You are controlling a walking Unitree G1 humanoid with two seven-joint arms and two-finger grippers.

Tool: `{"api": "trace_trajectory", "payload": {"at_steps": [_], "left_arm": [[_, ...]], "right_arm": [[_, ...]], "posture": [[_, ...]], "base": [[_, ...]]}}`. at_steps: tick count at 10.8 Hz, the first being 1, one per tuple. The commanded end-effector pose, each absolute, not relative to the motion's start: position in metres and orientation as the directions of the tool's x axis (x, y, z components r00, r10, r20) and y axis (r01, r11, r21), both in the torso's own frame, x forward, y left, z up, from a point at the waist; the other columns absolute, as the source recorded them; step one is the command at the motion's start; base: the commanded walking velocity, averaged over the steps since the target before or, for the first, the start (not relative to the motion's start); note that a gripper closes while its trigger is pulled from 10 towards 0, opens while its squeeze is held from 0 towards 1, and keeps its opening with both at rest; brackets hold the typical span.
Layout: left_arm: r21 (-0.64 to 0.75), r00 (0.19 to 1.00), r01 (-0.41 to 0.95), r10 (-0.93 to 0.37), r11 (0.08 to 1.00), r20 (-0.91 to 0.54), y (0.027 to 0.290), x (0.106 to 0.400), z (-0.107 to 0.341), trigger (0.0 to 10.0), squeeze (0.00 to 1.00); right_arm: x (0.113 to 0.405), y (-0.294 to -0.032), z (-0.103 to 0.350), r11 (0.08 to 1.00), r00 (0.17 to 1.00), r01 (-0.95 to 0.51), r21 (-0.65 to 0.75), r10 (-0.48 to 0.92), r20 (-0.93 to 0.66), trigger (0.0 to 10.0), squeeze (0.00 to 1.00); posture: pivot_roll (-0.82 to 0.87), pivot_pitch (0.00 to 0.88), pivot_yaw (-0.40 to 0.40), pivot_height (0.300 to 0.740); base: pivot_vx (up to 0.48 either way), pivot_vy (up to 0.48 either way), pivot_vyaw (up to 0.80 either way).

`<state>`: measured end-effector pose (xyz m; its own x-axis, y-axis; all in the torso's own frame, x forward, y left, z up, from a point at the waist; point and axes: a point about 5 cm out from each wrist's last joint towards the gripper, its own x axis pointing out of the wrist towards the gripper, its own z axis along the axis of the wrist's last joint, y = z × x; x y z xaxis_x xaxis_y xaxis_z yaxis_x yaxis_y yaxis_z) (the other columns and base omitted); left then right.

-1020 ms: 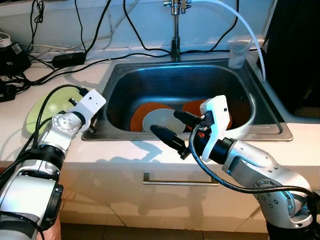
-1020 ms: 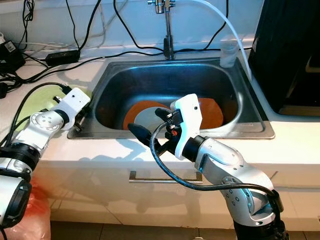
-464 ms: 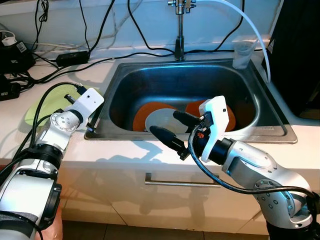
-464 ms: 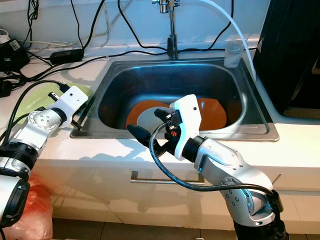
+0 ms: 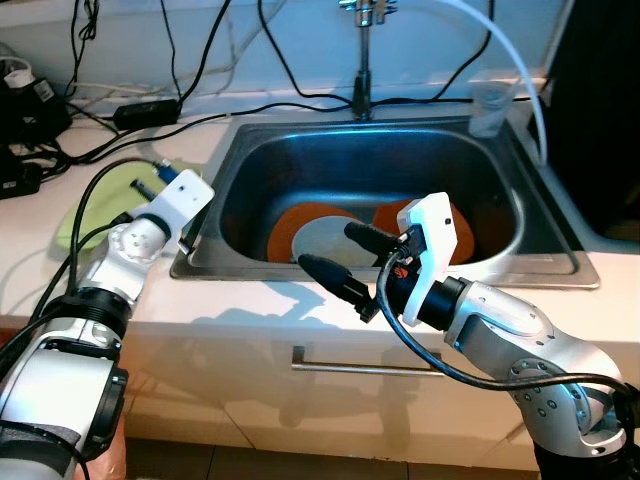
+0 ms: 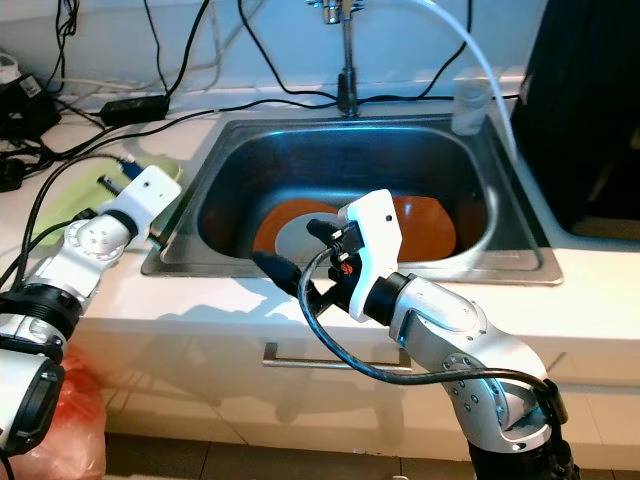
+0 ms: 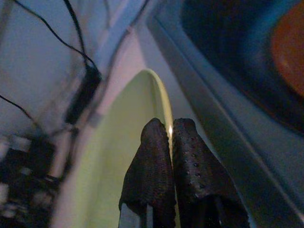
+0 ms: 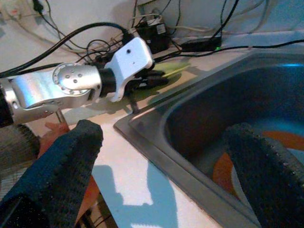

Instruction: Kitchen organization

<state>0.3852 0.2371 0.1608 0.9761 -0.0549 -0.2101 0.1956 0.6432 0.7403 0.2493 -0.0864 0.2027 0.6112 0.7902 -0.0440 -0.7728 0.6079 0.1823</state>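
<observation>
A light green plate (image 5: 88, 208) lies on the white counter left of the sink. My left gripper (image 7: 170, 126) is shut on its rim nearest the sink, and that edge looks slightly raised. In the steel sink (image 5: 380, 275) lie two orange plates (image 5: 290, 222) with a pale plate (image 5: 325, 240) on top of them. My right gripper (image 5: 337, 250) hangs open over the sink's front rim, with nothing between its fingers. The right wrist view shows the left gripper (image 8: 154, 78) pinching the green plate (image 8: 178, 68).
A faucet (image 5: 362, 60) with a white hose stands behind the sink, and a clear plastic cup (image 5: 488, 105) is at its back right corner. Black cables and a power adapter (image 5: 145, 110) cover the counter's back left. A dark appliance (image 5: 600, 100) stands on the right.
The whole view has shifted slightly. My left gripper has risen a little with the green plate's rim. The right gripper has stayed open in the same place.
</observation>
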Motion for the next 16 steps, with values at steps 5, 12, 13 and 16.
{"api": "trace_trajectory", "payload": {"at_steps": [5, 12, 13, 16], "left_arm": [[0.811, 0.981, 0.141, -0.19, 0.567, -0.038, 0.194, 0.396, 0.186, 0.0, 0.0], [0.77, 0.894, 0.248, -0.445, 0.587, 0.05, 0.091, 0.396, 0.193, 0.0, 0.0], [0.751, 0.879, 0.272, -0.473, 0.602, 0.06, 0.073, 0.394, 0.193, 0.0, 0.0], [0.734, 0.842, 0.328, -0.536, 0.594, 0.058, 0.046, 0.39, 0.193, 0.0, 0.0]], "right_arm": [[0.243, -0.075, 0.208, 0.51, 0.517, -0.838, 0.191, 0.856, -0.017, 10.0, 0.0], [0.247, -0.077, 0.211, 0.552, 0.556, -0.82, 0.15, 0.831, -0.018, 10.0, 0.0], [0.251, -0.085, 0.212, 0.601, 0.604, -0.788, 0.136, 0.797, -0.023, 10.0, 0.0], [0.252, -0.103, 0.212, 0.713, 0.713, -0.693, 0.107, 0.7, -0.043, 10.0, 0.0]], "posture": [[-0.11, 0.0, 0.133, 0.74], [-0.14, 0.0, 0.161, 0.74], [-0.17, 0.0, 0.173, 0.74], [-0.24, 0.0, 0.205, 0.74]], "base": [[0.0, 0.0, 0.0], [0.0, 0.0, 0.0], [0.0, 0.0, 0.0], [0.0, 0.0, 0.0]]}}
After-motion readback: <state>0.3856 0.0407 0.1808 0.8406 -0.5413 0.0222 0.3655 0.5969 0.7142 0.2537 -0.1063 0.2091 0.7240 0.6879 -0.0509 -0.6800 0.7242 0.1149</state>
